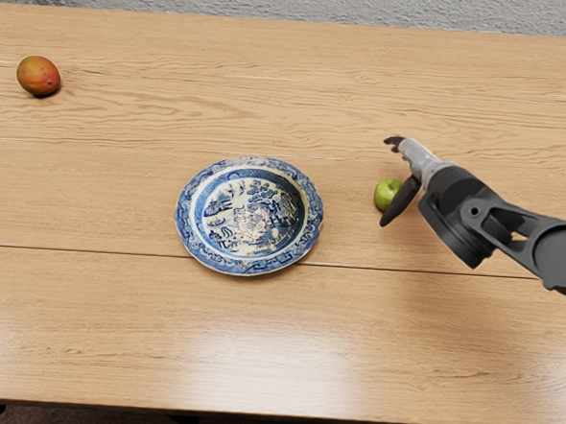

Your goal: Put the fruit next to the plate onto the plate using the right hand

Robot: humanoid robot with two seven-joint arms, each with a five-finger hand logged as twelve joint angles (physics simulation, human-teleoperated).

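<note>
Green apple point(387, 192) just right of the plate point(247, 266): reaching to grasp.
The right hand point(418, 174) hovers beside it, fingers point(400, 202) spread, holding nothing; next they must close around it, then lift. Mango point(38, 75) far back-left of the plate.

A small green apple point(386, 192) sits on the counter point(275, 346), to the right of the plate point(189, 216) and clearly apart from it. The plate is round, blue-and-white patterned with a scalloped rim, lying flat near the counter's middle.
</note>
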